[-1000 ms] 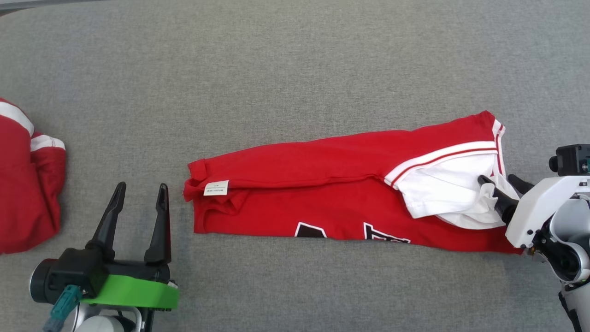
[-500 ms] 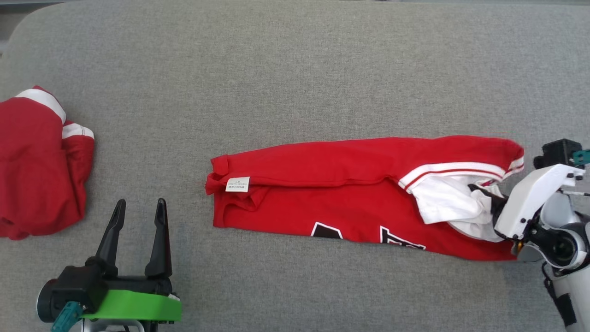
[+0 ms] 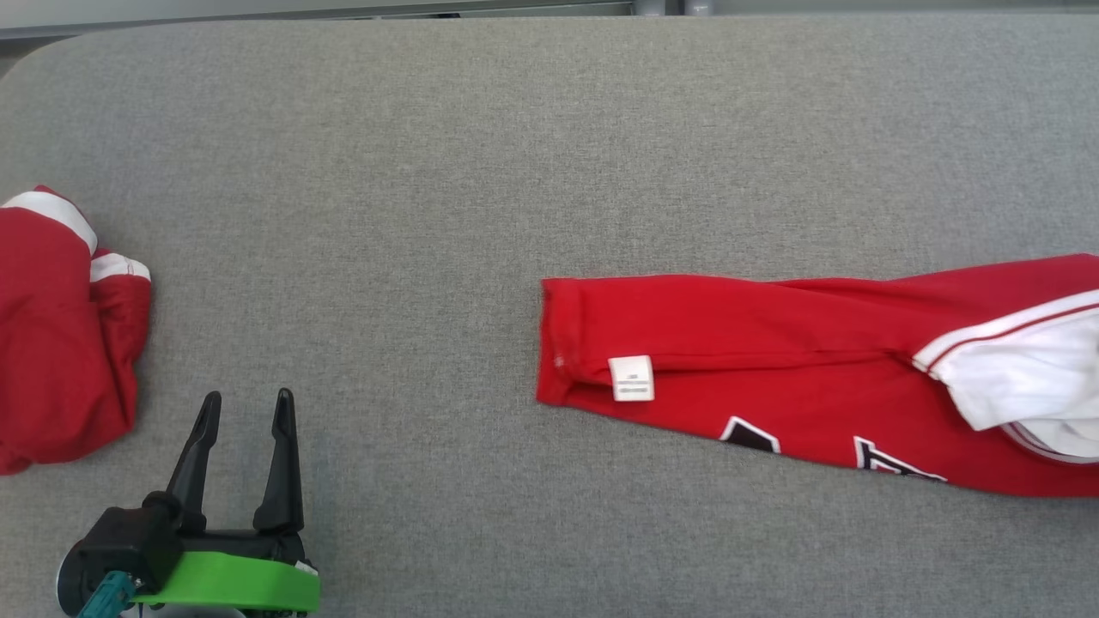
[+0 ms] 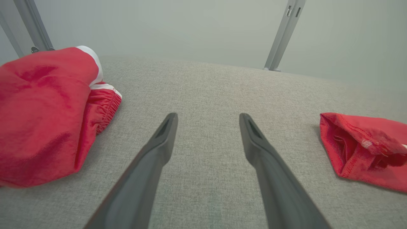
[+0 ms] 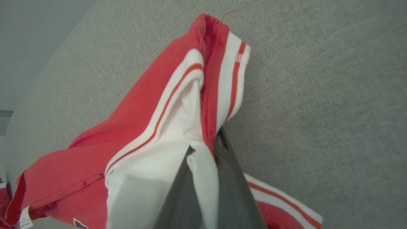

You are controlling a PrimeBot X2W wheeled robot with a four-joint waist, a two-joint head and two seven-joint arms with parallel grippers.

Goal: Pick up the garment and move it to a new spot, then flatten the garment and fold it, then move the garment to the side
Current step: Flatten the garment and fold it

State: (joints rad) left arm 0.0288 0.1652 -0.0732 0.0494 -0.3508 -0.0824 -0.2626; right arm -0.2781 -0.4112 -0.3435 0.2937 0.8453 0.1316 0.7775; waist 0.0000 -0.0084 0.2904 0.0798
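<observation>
On the right half of the grey fabric table (image 3: pixel 429 172), the folded red-and-white jersey (image 3: pixel 755 343) lies stretched out. My right claw (image 5: pixel 206 140) pinches its white sleeve. My left claw (image 3: pixel 246 403) hovers spread and empty over the table's front left.

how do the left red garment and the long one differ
The left garment lies in a rumpled heap; the long garment is folded flat. The long garment shows a white label and black lettering; the left garment shows neither. The right end effector grips the long garment; nothing touches the left garment. Both are red with white stripes.
</observation>
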